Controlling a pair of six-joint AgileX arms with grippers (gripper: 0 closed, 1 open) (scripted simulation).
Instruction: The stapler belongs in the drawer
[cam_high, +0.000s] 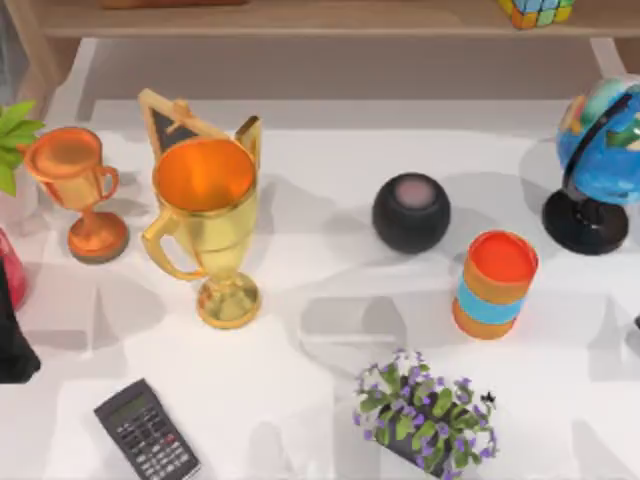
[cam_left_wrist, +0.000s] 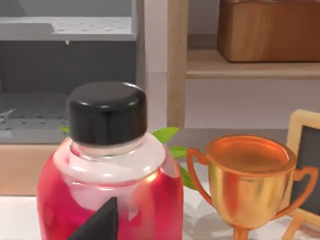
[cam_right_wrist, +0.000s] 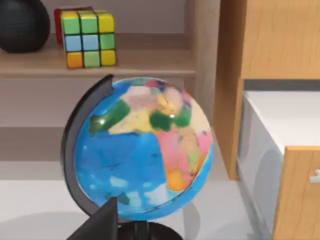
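The stapler is out of view. In the right wrist view the drawer stands pulled out of a wooden cabinet, with a wooden front and pale inner walls, just past the globe. My right gripper hangs low in front of the globe. My left arm is a dark shape at the table's left edge. The left gripper sits close against a red bottle with a black cap.
On the table stand a gold trophy, a small copper trophy, a black round speaker, an orange-blue can, a purple flower pot, a calculator and a small chalkboard. A colour cube sits on the shelf.
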